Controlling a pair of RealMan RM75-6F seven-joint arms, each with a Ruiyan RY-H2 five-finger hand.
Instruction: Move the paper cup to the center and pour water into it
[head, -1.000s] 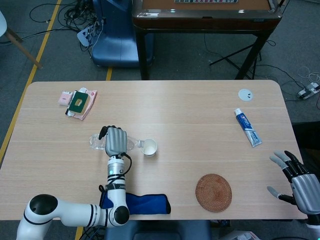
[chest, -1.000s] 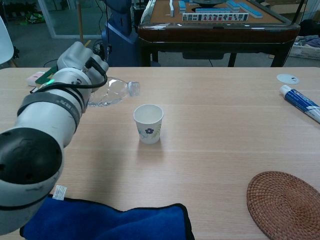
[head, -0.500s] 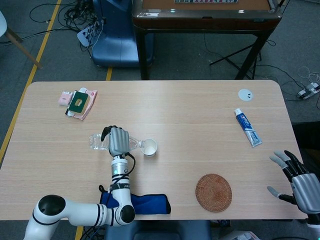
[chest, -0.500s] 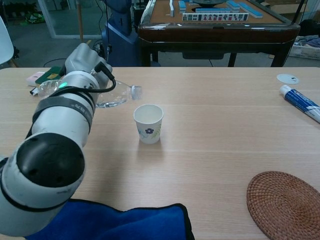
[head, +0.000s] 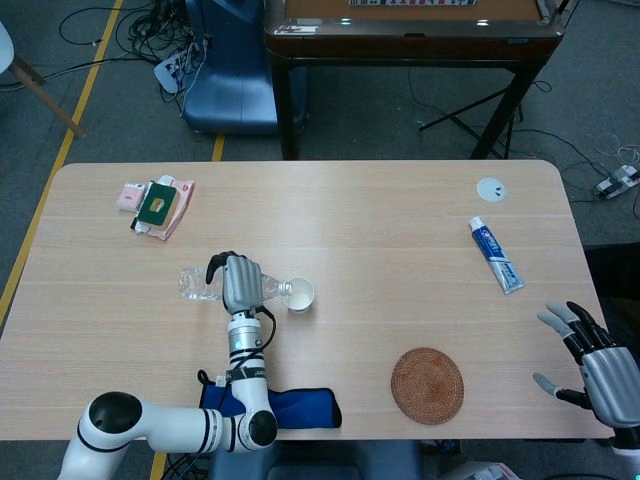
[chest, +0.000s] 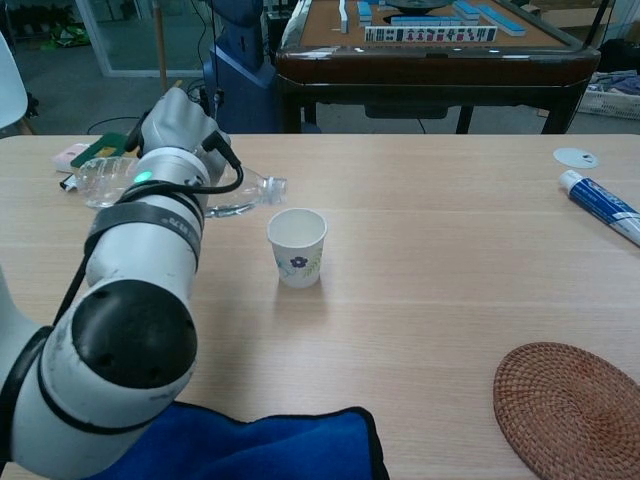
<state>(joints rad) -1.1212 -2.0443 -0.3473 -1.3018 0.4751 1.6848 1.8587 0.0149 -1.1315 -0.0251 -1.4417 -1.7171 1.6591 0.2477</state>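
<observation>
Nearest, a blue cloth lies at the front edge of the wooden surface, with a round woven coaster further right. The right hand hangs off the front right corner, its fingers spread and holding nothing. Further in, the left hand grips a clear plastic bottle on its side in the air, fingers wrapped around its middle, the neck pointing right toward the paper cup. The cup stands upright just beside the bottle's mouth, left of the surface's middle and apart from the fingers. Beyond, a toothpaste tube and a small white disc lie at the far right, and a pile of packets at the far left
</observation>
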